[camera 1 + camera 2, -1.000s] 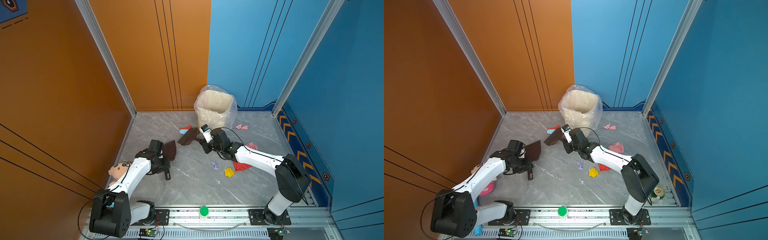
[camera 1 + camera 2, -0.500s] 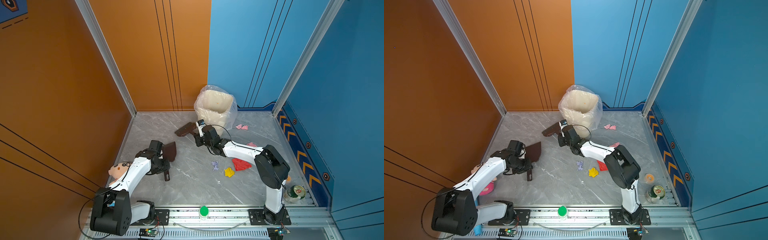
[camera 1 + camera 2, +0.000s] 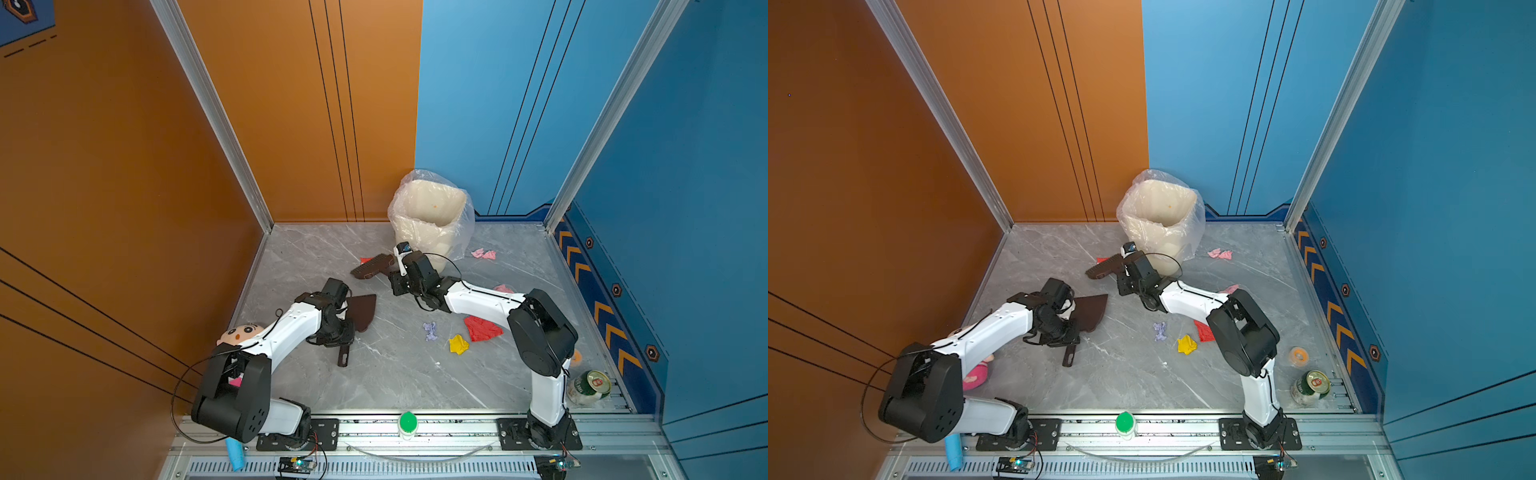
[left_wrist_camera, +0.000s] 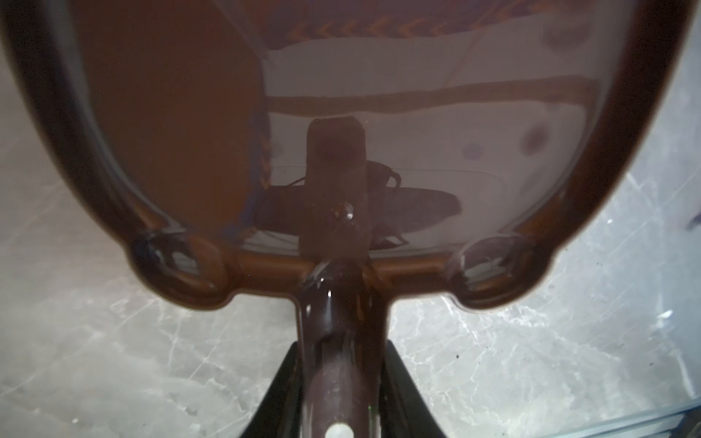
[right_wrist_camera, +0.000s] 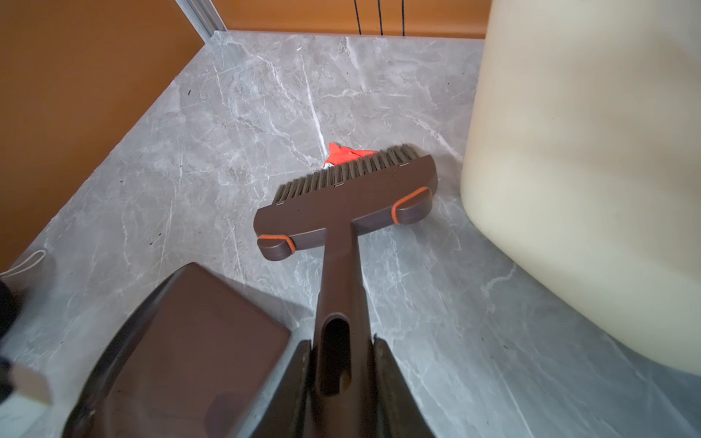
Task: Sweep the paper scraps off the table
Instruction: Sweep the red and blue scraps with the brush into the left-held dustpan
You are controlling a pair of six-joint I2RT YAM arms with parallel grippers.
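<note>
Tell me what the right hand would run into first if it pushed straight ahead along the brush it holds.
Probably the red paper scrap just beyond the brush bristles that the right hand holds; after that, bare table, though depth is uncertain.

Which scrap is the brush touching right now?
The red scrap behind the brush bristles, beside the bin. The lilac, yellow, pink and larger red scraps lie clear of it.

On table point(image 3: 399, 382): seven paper scraps point(image 3: 481, 328), one brush point(image 3: 372, 266), one dustpan point(image 3: 360, 311), one bin point(image 3: 430, 216), one can point(image 3: 590, 386), one doll point(image 3: 241, 332).
</note>
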